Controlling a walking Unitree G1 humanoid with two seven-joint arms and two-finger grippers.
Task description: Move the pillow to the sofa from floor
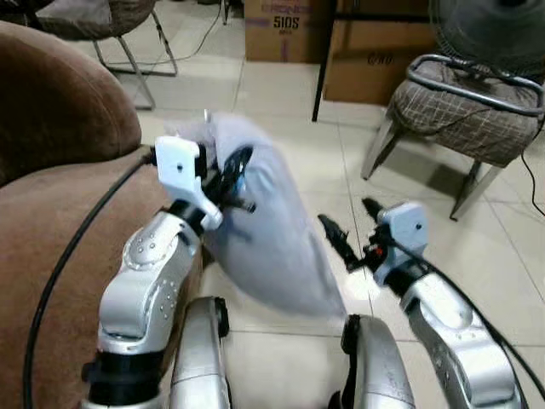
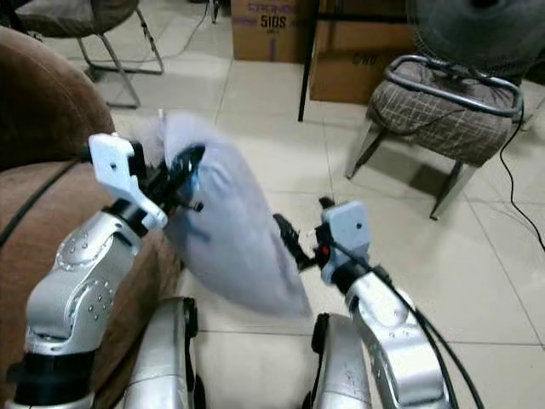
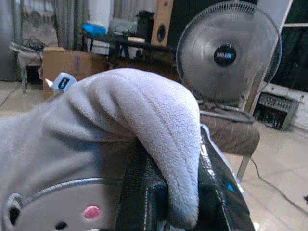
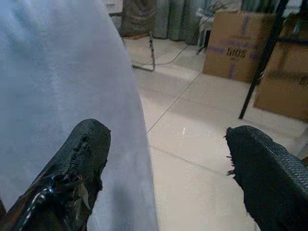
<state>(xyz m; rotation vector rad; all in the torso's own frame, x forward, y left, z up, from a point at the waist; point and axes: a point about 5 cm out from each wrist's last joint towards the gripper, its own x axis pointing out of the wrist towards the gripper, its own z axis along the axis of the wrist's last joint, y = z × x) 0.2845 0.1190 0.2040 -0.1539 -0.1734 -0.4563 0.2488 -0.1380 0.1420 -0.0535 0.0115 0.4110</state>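
A pale grey pillow (image 1: pixel 272 221) hangs in the air beside the brown sofa (image 1: pixel 51 213), clear of the tiled floor. My left gripper (image 1: pixel 232 177) is shut on the pillow's upper edge; in the left wrist view the plush fabric (image 3: pixel 159 144) is pinched between the black fingers (image 3: pixel 216 192). My right gripper (image 1: pixel 351 230) stands open just to the pillow's right, near its lower side. In the right wrist view its fingers (image 4: pixel 72 168) are spread wide, one in front of the pillow (image 4: pixel 57 72).
The sofa's arm (image 1: pixel 60 102) rises at the left. A padded metal chair (image 1: pixel 464 106) and a fan (image 1: pixel 502 30) stand at the right, cardboard boxes (image 1: pixel 358 43) behind, and another chair (image 1: pixel 111 25) at the far left. Cables trail on the tiles.
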